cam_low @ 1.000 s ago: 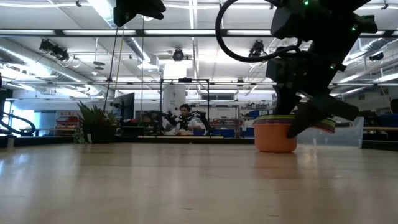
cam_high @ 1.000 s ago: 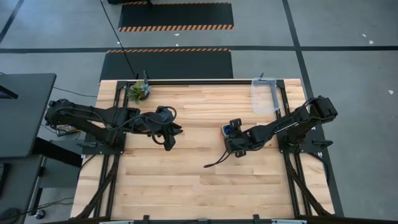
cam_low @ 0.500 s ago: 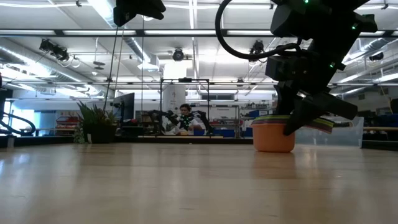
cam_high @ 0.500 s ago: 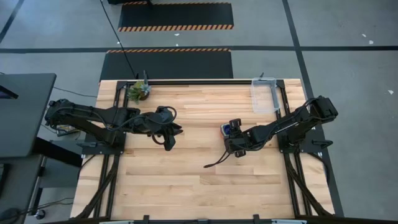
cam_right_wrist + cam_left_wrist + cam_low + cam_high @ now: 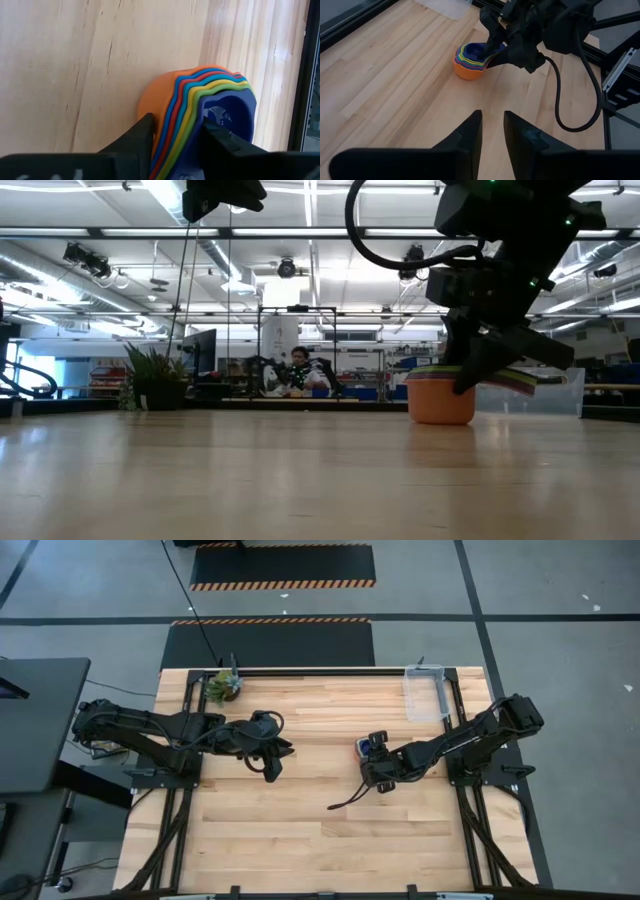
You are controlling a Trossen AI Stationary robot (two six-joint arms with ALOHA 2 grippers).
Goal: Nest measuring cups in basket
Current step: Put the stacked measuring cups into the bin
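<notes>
Left to right. Small potted plant (image 5: 224,686) at the far left corner of the wooden table (image 5: 300,830). Left gripper (image 5: 272,766) hangs above the table left of centre, well apart from the cups; fingers (image 5: 470,137) have a narrow gap, nothing between them. Stack of measuring cups (image 5: 471,60) sits on the table right of centre, nested: orange outermost, then blue, red, light blue, yellow, green, dark blue innermost. Right gripper (image 5: 374,762) is down on the stack; its fingers (image 5: 142,132) straddle the stacked handles, one on each side, apparently closing on them; firm grip or not, cannot tell. In the low view the orange cup's base rests on the table. Clear basket (image 5: 425,693) stands at the far right edge of the table, well apart from the stack. Person (image 5: 300,372) seated far back in the room.
</notes>
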